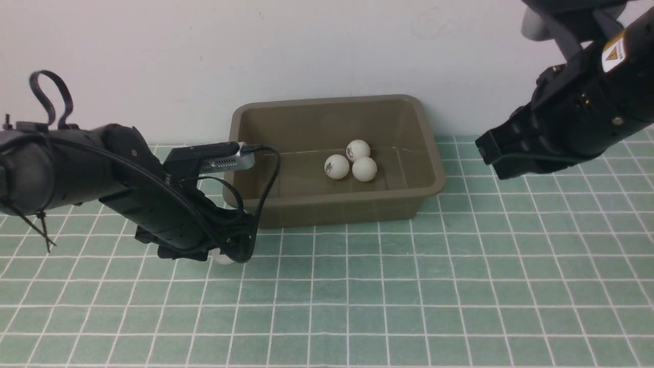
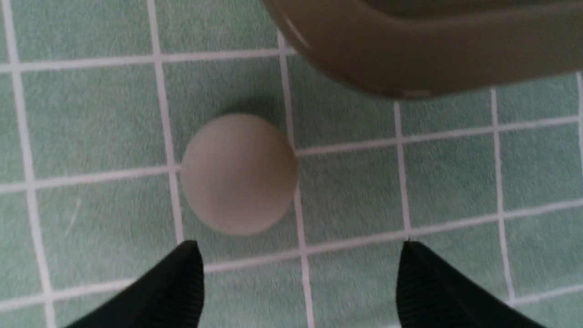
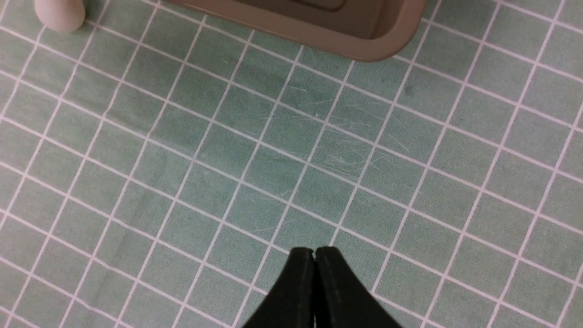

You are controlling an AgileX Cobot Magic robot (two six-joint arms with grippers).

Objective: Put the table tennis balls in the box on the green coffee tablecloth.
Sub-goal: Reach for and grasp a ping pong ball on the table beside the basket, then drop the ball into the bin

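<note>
The olive-brown box [image 1: 429,168] stands on the green checked tablecloth [image 1: 388,286] by the back wall. Three white table tennis balls lie inside it: one [image 1: 336,166], one [image 1: 357,150] and one [image 1: 364,169]. A fourth ball [image 1: 223,258] lies on the cloth in front of the box's left corner, mostly hidden under my left arm. In the left wrist view this ball [image 2: 239,173] sits just beyond my open left gripper [image 2: 300,250], nearer one fingertip [image 2: 189,259], untouched. My right gripper [image 3: 314,251] is shut and empty, raised to the right of the box [image 3: 364,41].
A white wall runs behind the box. The left arm's cable [image 1: 268,179] loops over the box's left front corner. The fourth ball also shows in the right wrist view [image 3: 59,13].
</note>
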